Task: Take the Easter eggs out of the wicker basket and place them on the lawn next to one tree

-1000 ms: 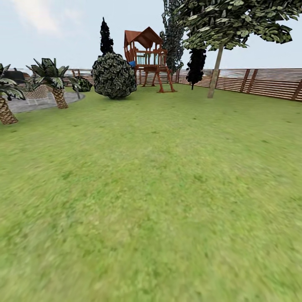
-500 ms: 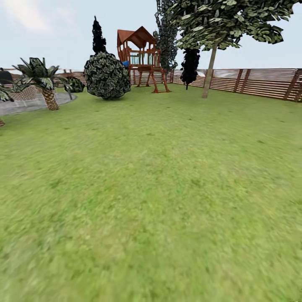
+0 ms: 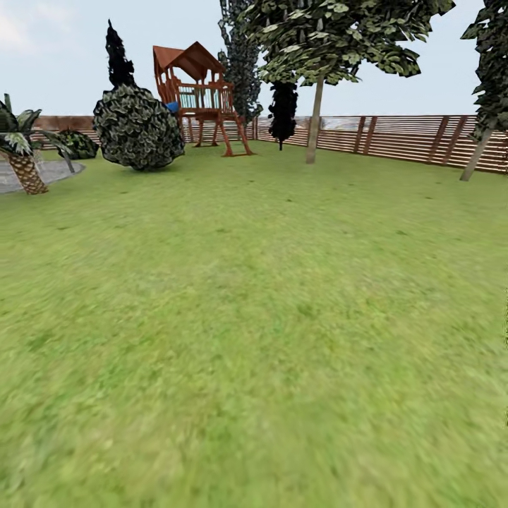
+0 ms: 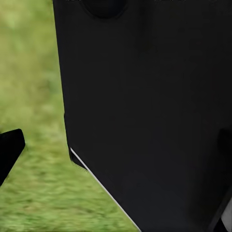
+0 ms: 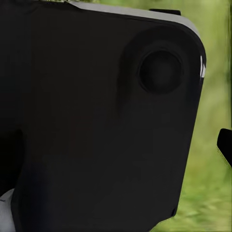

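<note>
End effector tips dark, state unclear; lawn [image 3: 254, 317], tree [image 3: 314, 120] ahead.

We see a broad matt black body panel [image 4: 145, 106] with a thin pale edge line, a round dark recess [image 5: 160, 71] in our other black rounded panel [image 5: 96, 125], grey rim on top, small black finger tips at the sides

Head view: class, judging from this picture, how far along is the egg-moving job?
Nothing looks done: the lawn lies bare ahead, with no egg beside the pale-trunked tree by the fence. Nothing is visibly in hand. Left: finding the basket, emptying it, and placing three eggs by one tree.
</note>
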{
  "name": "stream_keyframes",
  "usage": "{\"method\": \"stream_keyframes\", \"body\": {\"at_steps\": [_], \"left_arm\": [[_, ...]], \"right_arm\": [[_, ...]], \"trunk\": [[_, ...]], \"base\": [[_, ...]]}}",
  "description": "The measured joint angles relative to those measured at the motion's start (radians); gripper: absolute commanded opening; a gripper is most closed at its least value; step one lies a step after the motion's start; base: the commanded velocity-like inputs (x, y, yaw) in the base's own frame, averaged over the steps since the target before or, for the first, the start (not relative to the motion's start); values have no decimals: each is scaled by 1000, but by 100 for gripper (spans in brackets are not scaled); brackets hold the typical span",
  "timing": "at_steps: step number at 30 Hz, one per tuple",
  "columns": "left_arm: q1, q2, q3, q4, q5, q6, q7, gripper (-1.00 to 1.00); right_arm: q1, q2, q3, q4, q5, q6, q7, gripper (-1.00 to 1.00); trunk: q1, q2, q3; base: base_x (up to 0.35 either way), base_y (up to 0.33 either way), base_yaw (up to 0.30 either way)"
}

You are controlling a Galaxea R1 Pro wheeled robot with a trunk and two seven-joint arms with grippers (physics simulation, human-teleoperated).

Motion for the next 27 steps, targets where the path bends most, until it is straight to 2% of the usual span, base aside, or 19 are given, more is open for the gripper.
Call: {"method": "stream_keyframes", "body": {"at_steps": [5,16,27], "left_arm": [[-1,0,0,-1,0,0,0,100],[-1,0,0,-1,0,0,0,100],[-1,0,0,-1,0,0,0,100]], "right_arm": [[0,0,1,0,1,-1,0,100],[0,3,5,1,3,-1,-1,100],[0,-2,5,-2,3,-1,-1,100]], "trunk": [[0,0,0],[0,0,0],[0,0,0]], "base": [[317,0,19],[317,0,255],[318,0,29]]}}
